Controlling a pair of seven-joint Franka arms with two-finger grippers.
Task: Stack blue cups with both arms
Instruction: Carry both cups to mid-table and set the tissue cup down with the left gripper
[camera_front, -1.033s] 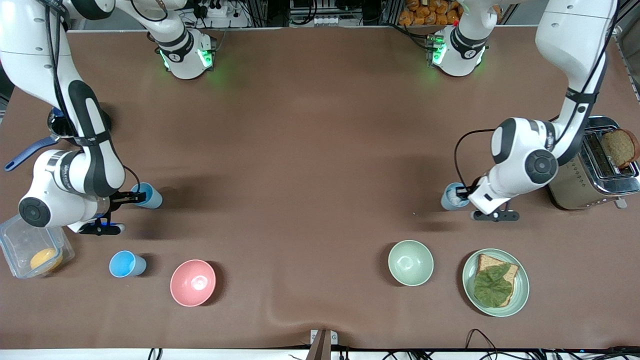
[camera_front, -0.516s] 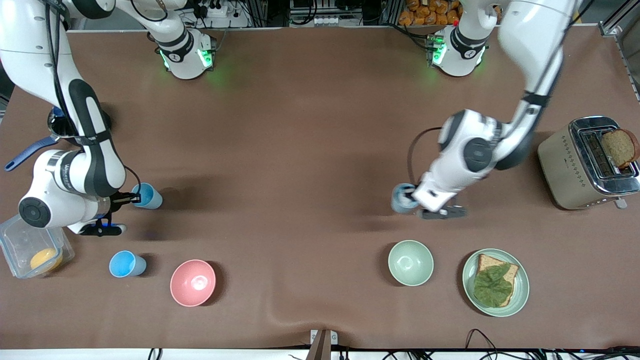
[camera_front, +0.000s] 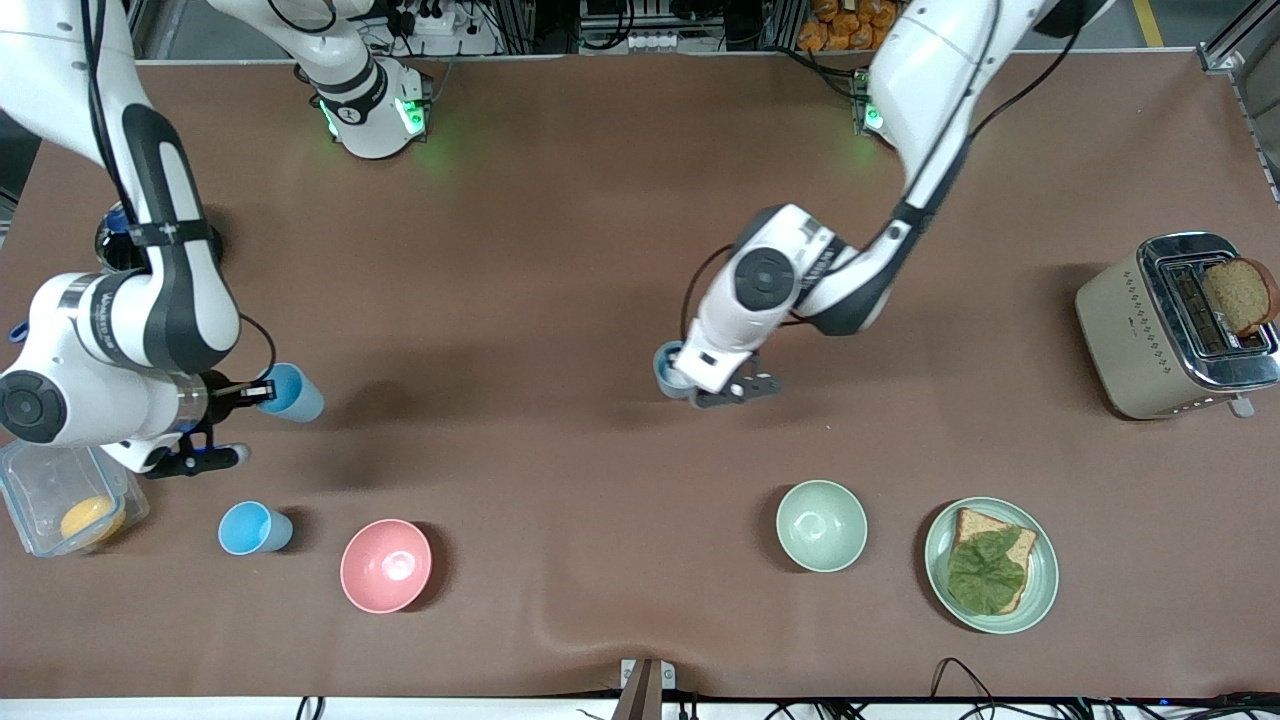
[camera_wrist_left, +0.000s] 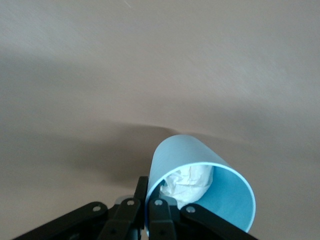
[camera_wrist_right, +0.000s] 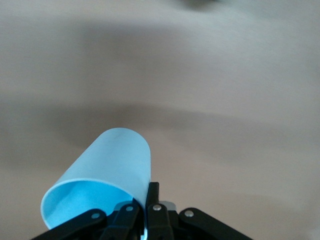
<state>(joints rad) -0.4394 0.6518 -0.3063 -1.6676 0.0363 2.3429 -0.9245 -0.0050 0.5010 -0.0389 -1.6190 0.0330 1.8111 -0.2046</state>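
Observation:
My right gripper (camera_front: 262, 392) is shut on the rim of a bright sky blue cup (camera_front: 292, 392) toward the right arm's end of the table. In the right wrist view, one finger (camera_wrist_right: 152, 192) is outside the wall of the tilted cup (camera_wrist_right: 107, 172) and one is inside. My left gripper (camera_front: 678, 373) is shut on the rim of a paler blue cup (camera_front: 666, 368) over the table's middle. The left wrist view shows this cup (camera_wrist_left: 190, 160) with crumpled white paper (camera_wrist_left: 187, 181) in it and my left gripper (camera_wrist_left: 148, 194) pinching its wall.
Another sky blue cup (camera_front: 254, 528) stands beside a pink bowl (camera_front: 386, 565). A pale green bowl (camera_front: 821, 525) and a plate with bread and a leaf (camera_front: 990, 565) lie nearer the front camera. A toaster (camera_front: 1170, 325) and a clear container (camera_front: 60, 495) sit at the table's ends.
My left arm has carried the paler blue cup from beside the toaster toward the table's middle. My right arm shifted slightly; its cup stays about where it was.

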